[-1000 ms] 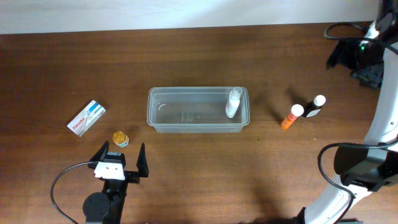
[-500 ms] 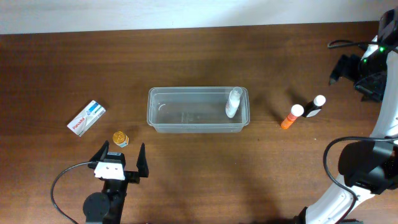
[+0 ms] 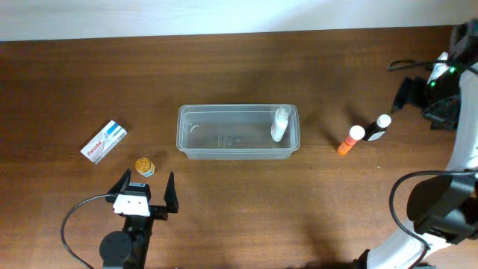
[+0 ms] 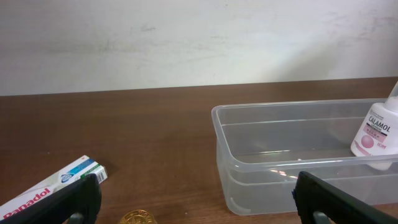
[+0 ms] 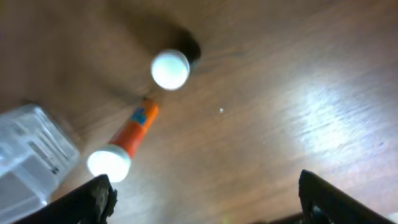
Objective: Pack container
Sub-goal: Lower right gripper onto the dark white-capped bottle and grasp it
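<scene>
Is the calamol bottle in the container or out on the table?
In. The bottle stands cap-up inside the container's right end; the left wrist view shows it behind the clear wall.

The left arm [image 3: 123, 243] sits folded low at the near edge, wrist level and facing the far side. The left gripper [image 3: 147, 183] has its jaws spread wide with nothing between them, and its dark fingers [image 4: 79, 199] occupy the lower corners of the left wrist view. The right arm [image 3: 464, 153] stands in a tall arc at the right margin, wrist tipped downward. The right gripper [image 5: 205, 202] is likewise parted wide and empty.
</scene>
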`<action>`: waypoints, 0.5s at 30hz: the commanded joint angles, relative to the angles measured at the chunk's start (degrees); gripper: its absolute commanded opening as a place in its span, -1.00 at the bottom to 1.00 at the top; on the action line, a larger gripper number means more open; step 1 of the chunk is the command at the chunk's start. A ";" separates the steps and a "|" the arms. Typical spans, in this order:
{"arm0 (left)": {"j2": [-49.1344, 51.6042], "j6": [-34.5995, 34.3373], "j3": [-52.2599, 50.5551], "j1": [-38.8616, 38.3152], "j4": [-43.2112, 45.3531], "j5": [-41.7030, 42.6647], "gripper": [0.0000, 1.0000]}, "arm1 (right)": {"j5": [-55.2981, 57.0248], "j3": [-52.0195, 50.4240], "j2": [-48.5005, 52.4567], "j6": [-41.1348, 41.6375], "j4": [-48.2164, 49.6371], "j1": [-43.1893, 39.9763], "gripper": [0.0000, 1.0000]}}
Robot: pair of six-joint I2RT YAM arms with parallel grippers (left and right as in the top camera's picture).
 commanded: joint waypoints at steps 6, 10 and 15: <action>-0.35 0.61 -0.44 -0.17 0.13 -0.42 0.99 | -0.22 -14.01 -0.46 -2.45 11.93 2.21 0.67; -0.35 0.61 -0.44 -0.17 0.13 -0.42 0.99 | -0.39 -16.46 -0.39 -1.60 16.59 4.17 0.55; -0.35 0.61 -0.42 -0.17 0.13 -0.42 0.99 | 1.18 -17.75 -0.20 9.16 21.73 5.81 0.41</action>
